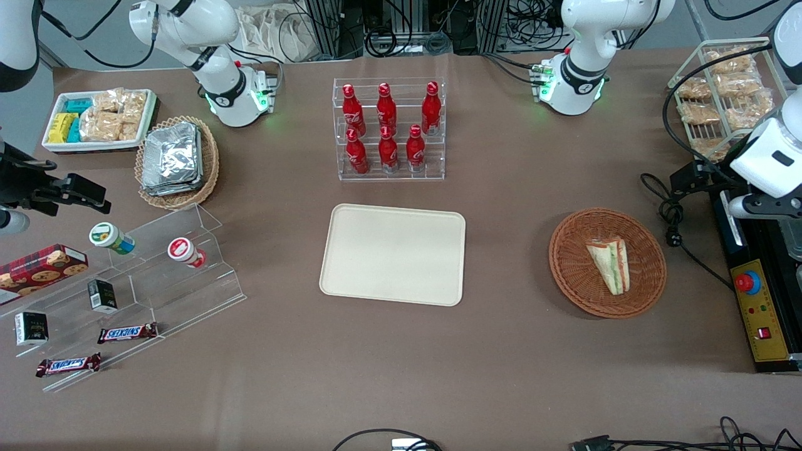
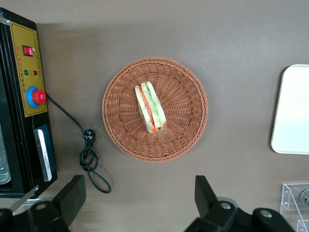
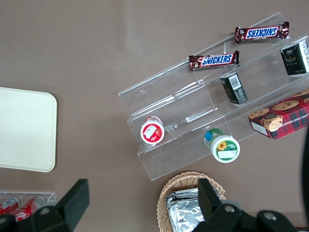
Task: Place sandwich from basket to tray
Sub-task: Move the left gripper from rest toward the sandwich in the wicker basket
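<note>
Your pincer hangs high with its jaws spread wide, empty. Directly below lies the sandwich, flat in the basket. Drop straight, probably gripping across its narrow width; the tray waits well aside.

Sandwich lying in the wicker basket

The gripper hangs above, fingers spread wide; tray well apart from the basket.

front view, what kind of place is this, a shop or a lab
Probably a robotics lab staged as a snack counter: cable bundles back the brown table, a yellow emergency-stop box sits beside it, and the open left gripper hovers above the triangular sandwich.
</note>
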Controlling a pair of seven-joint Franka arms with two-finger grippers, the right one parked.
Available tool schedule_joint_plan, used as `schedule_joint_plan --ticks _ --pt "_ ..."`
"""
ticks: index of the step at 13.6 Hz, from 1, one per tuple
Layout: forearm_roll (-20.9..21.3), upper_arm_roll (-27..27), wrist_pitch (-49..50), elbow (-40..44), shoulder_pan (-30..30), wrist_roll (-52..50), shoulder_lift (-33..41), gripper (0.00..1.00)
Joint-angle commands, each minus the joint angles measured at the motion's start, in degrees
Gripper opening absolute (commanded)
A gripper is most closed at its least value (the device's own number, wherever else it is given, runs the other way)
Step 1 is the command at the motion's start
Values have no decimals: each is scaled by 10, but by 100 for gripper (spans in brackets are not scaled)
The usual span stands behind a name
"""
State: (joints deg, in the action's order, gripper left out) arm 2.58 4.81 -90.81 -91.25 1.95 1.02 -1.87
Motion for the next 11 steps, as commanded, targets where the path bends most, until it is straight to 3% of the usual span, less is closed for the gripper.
schedule_joint_plan --ticks 1,11 --pt "-5 3 15 21 3 -7 -8 100" --pt "-5 4 34 13 2 -20 -27 100"
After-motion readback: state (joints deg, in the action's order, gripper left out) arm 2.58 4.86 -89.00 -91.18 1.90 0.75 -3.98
